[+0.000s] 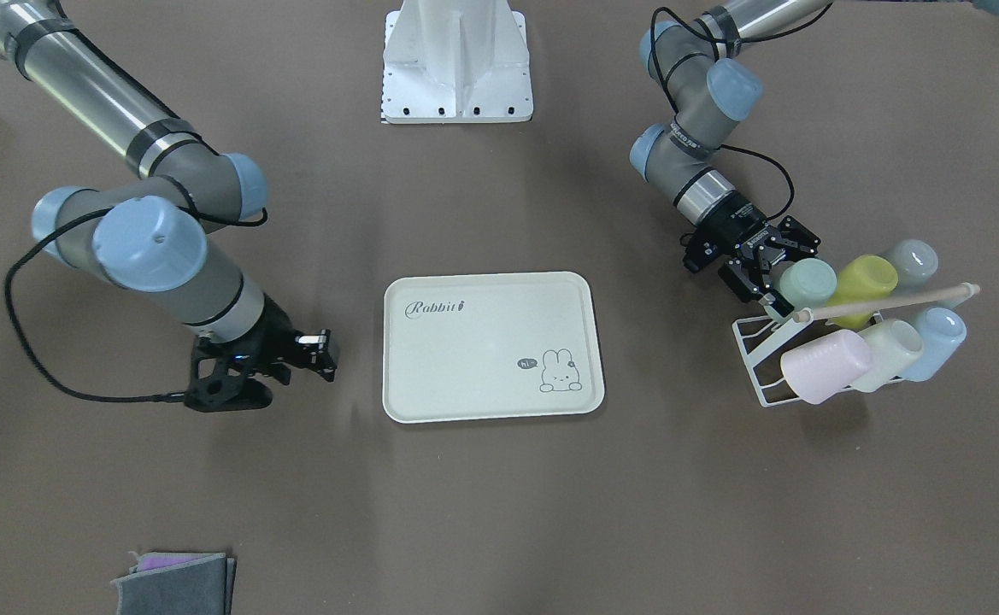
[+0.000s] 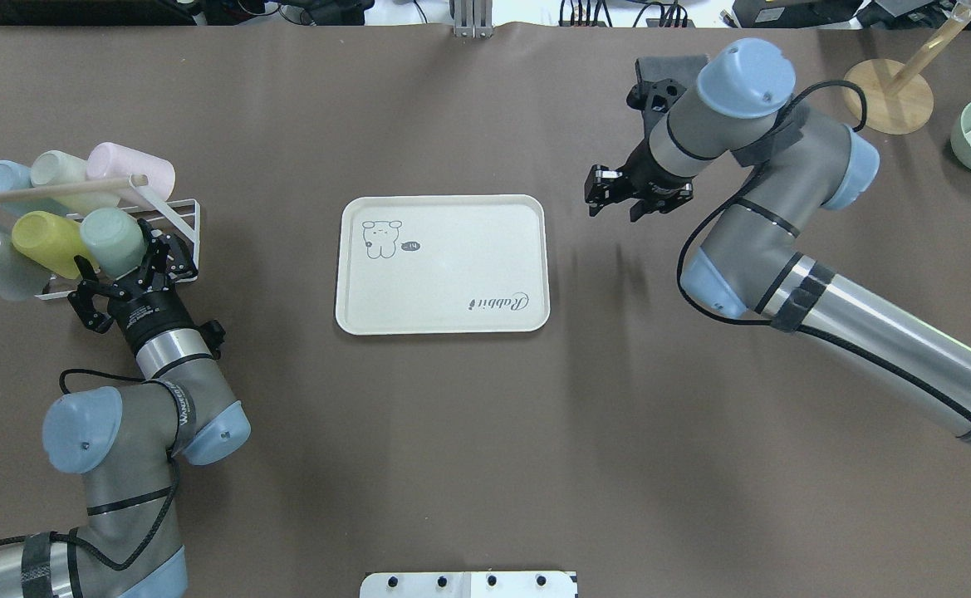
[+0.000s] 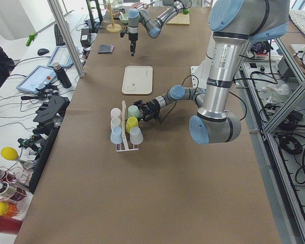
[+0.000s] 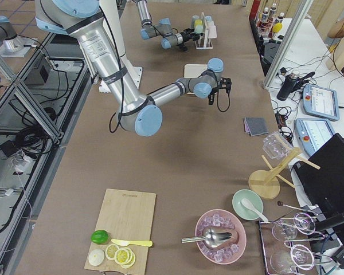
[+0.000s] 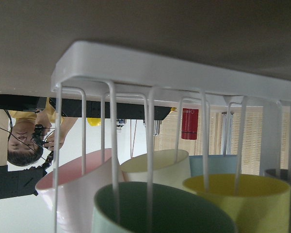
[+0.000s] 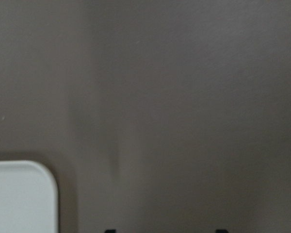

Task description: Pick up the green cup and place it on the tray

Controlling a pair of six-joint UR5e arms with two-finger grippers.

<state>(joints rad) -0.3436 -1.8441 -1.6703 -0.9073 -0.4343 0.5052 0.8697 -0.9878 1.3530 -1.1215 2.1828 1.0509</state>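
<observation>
**Brown counter, one cup to move: left arm poised at the rack**

Racked upside down and tilted at the counter's left end, the green cup (image 1: 807, 284) sits on a prong of a white wire rack (image 1: 755, 342), its mouth turned down toward the rack's base. The jaws stand wide apart and flank the cup's near side; whether they touch it cannot be told.

A yellow-green cup (image 1: 866, 286) lies just beside it, a pink cup (image 1: 824, 366) and other pale cups fill the remaining prongs, and a wooden dowel (image 1: 884, 303) crosses above.

The tumbler looks light, stiff and smooth, so a weak pinch would likely let it slip. The side wall above the rim, between the jaws, seems the sensible hold, and the cup probably has to lift up off its prong before it can move back. Room is tight beside the yellow-green neighbour and under the dowel.

The tray (image 1: 482, 359) lies flat at mid-counter, well apart from the rack, with nothing standing between them. Beyond the tray's other side the right end effector (image 1: 321, 354) hovers with jaws parted, holding nothing.
</observation>
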